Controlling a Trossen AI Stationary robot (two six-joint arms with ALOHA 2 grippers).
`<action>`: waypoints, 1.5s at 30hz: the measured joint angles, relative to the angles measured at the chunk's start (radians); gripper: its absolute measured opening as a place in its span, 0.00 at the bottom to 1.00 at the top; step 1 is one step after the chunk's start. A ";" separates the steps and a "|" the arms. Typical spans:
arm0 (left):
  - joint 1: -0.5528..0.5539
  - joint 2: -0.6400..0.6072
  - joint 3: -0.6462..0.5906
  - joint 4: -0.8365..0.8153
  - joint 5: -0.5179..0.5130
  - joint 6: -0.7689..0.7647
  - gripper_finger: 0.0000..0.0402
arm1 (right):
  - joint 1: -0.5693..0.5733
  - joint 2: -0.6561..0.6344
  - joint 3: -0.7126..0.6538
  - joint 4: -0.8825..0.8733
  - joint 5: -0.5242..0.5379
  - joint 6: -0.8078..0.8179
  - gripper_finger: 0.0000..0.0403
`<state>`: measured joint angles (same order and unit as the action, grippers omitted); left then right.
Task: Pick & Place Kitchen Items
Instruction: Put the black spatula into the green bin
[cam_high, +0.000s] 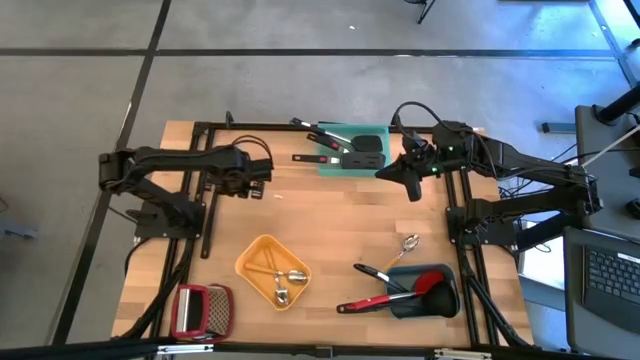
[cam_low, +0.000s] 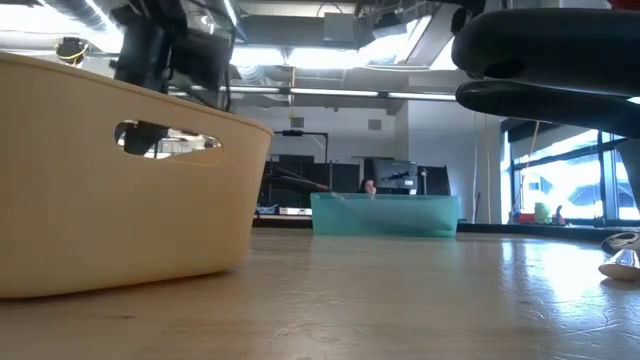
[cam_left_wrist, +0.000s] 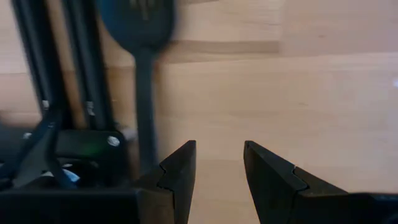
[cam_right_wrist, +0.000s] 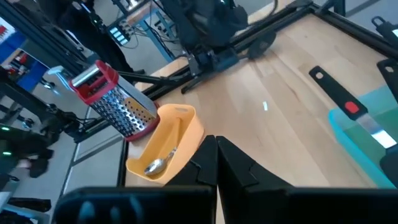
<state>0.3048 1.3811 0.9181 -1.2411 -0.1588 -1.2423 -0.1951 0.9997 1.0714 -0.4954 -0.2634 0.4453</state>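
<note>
While the left gripper (cam_left_wrist: 219, 167) hangs over the bare wood with its fingers apart and holding nothing, a black spatula (cam_left_wrist: 142, 74) lies beside it, its handle running straight toward the gripper.

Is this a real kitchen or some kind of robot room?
Probably a robot lab or workshop, not a kitchen. A light wooden table stands on a bare grey concrete floor, a laptop keyboard sits beside it, and the low view shows exposed ceiling pipes.
</note>
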 joint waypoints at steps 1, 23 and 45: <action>0.008 0.000 -0.014 0.000 -0.006 0.002 0.32 | 0.000 0.000 0.000 0.006 0.000 0.007 0.00; 0.169 0.002 -0.210 0.058 -0.043 0.113 0.55 | 0.000 0.000 0.000 0.006 -0.131 0.019 0.00; 0.265 -0.002 -0.361 0.272 0.099 0.264 0.55 | 0.001 0.000 0.000 0.006 -0.133 0.041 0.00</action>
<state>0.5701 1.3792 0.5575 -0.9688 -0.0601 -0.9783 -0.1944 1.0000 1.0710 -0.4892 -0.3965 0.4866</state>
